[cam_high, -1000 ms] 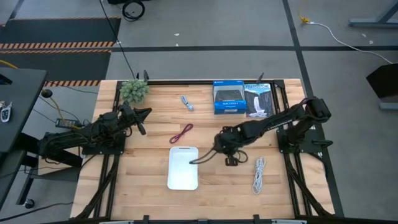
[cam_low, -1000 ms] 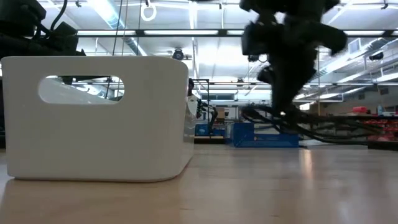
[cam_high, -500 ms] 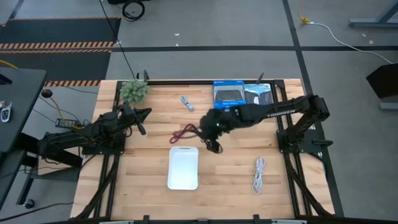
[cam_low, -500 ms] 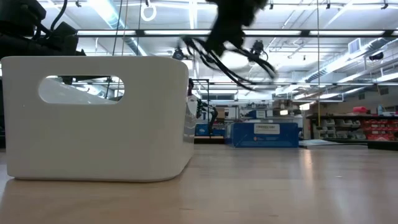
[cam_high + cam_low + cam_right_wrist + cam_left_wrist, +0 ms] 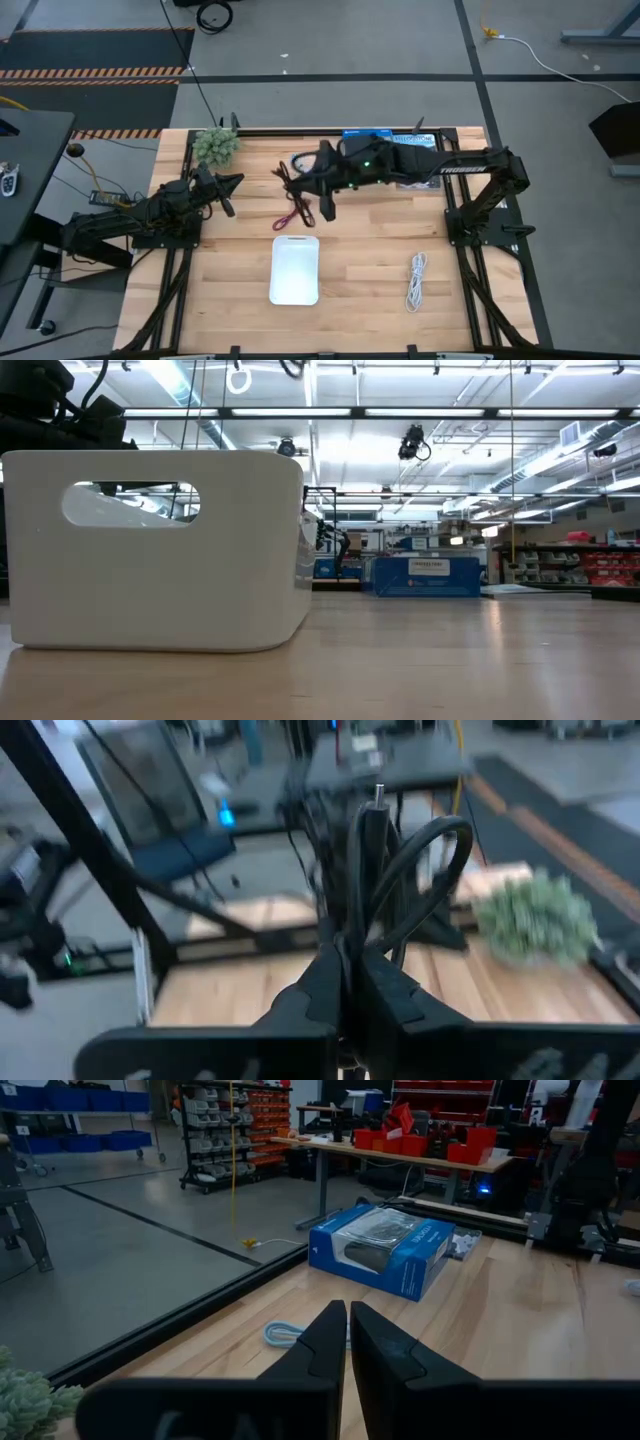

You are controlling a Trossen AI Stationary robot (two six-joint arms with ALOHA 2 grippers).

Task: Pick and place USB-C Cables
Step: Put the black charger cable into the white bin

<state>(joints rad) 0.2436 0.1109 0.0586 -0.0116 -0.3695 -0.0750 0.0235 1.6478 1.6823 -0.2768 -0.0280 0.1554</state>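
My right gripper (image 5: pixel 308 180) is stretched over the far middle of the table, shut on the black cable (image 5: pixel 287 178), whose loops stick out past its fingers (image 5: pixel 420 870). The maroon cable (image 5: pixel 294 216) lies flat on the wood just nearer than it. Farther toward the near right, the white cable (image 5: pixel 415 280) lies on the table. The light blue-grey cable (image 5: pixel 285 1335) rests on the table ahead of my left gripper (image 5: pixel 348 1330), which is shut and waits at the left side (image 5: pixel 226 190). The white tray (image 5: pixel 295 270) stands near the front middle (image 5: pixel 150 550). My right gripper pinches the black cable's bundled strands (image 5: pixel 352 925) between its two fingers. Several loops and a connector end (image 5: pixel 378 792) reach out beyond the fingertips. The cable is lifted clear of the table.
A small green plant (image 5: pixel 215 145) stands at the far left corner. The blue and black retail boxes (image 5: pixel 385 1250) lie at the far edge, partly under the right arm (image 5: pixel 420 170). Bare wood lies between the tray and the white cable.
My right gripper has swung from beside the tray's right side toward the table's far left and risen, staying shut on the black cable. The cable, which was already held in the air, is now higher. The gripper has left the low view, but a bit of the cable still shows at its top edge.
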